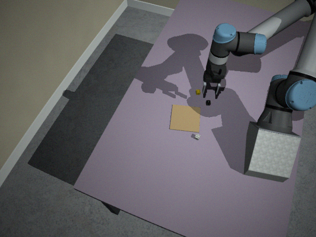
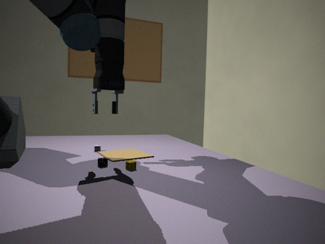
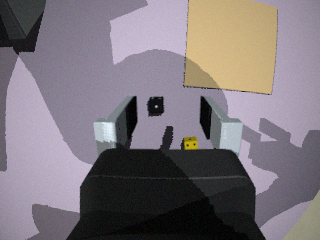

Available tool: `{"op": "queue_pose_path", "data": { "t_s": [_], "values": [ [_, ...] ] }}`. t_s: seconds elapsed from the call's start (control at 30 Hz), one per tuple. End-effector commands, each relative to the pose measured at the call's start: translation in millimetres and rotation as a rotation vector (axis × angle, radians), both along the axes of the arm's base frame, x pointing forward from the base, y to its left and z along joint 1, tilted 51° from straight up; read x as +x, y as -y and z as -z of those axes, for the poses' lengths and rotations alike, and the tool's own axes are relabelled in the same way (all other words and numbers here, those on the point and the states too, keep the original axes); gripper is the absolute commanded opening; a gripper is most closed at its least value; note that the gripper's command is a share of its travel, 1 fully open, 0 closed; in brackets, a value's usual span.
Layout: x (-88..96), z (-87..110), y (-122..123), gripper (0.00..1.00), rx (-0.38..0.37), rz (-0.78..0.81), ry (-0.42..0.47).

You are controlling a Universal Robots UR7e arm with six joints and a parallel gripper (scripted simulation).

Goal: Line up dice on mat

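The gripper is open and empty, high above the table near the black die. The black die lies on the table off a mat corner; its top seems to show one pip. The yellow die lies on the table near it, partly hidden by the gripper body in the wrist view; I cannot surely read its top. The white die, top five, lies beside the mat's opposite edge, outside the wrist view. The tan mat lies flat.
The robot's pale base block stands on the lilac table to the right of the mat in the top view. The arm's shadow covers the black and yellow dice and one mat corner. A wall board hangs behind.
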State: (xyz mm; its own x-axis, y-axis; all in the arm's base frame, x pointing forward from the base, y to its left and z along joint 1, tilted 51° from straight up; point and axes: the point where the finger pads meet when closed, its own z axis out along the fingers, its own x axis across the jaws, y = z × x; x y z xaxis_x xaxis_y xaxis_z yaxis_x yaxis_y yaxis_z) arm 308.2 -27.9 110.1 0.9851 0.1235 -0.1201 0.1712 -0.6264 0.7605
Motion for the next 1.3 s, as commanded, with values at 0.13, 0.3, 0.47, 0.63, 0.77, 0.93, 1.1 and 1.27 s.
{"op": "queue_pose_path", "data": {
  "t_s": [0.13, 0.3, 0.47, 0.63, 0.77, 0.93, 1.1, 1.27],
  "values": [
    [-12.9, -19.4, 20, 1.00, -0.011, -0.032, -0.043],
    [-13.0, -19.6, 20, 1.00, -0.011, -0.033, -0.043],
    [-13.0, -19.6, 20, 1.00, -0.011, -0.033, -0.043],
    [-13.0, -19.6, 20, 1.00, -0.011, -0.033, -0.043],
    [-12.9, -19.3, 20, 1.00, -0.011, -0.027, -0.037],
    [-12.6, -18.3, 20, 1.00, -0.010, -0.012, -0.018],
    [-11.4, -14.9, 22, 1.00, -0.008, 0.045, 0.051],
    [-9.5, -9.4, 26, 1.00, -0.004, 0.144, 0.171]
  ]
}}
